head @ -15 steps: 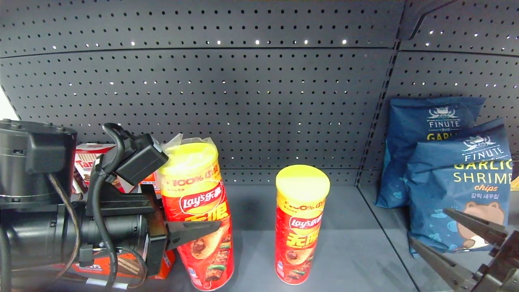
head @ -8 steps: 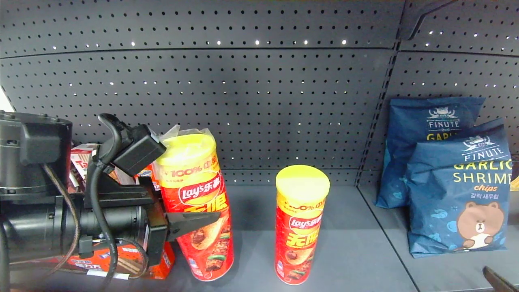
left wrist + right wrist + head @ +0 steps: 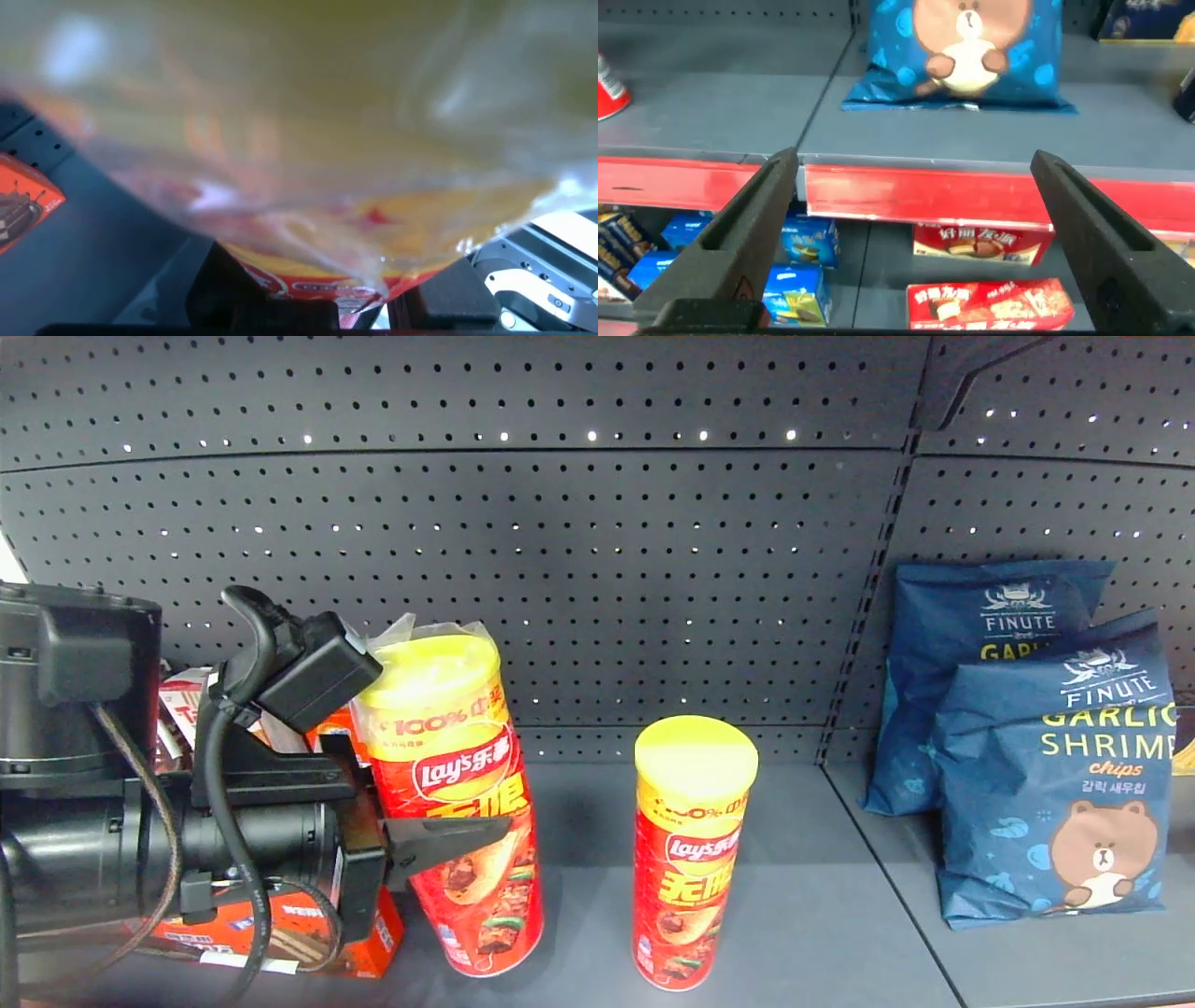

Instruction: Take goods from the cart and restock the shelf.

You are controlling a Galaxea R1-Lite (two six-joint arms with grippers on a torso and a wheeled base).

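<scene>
Since 1 second ago my right claw has dropped from in front of the blue bags to face the shelf's red front edge, and the chip can in my left claw has risen slightly. The grey shelf carries the 2 blue bags at its right. My left claw pinches the chip can at mid-height, tilted, at the shelf's left; I cannot tell whether its base touches. A second can stands upright near it, apart. An orange box lies behind my left claw. My right claw is spread wide, holding nothing.
</scene>
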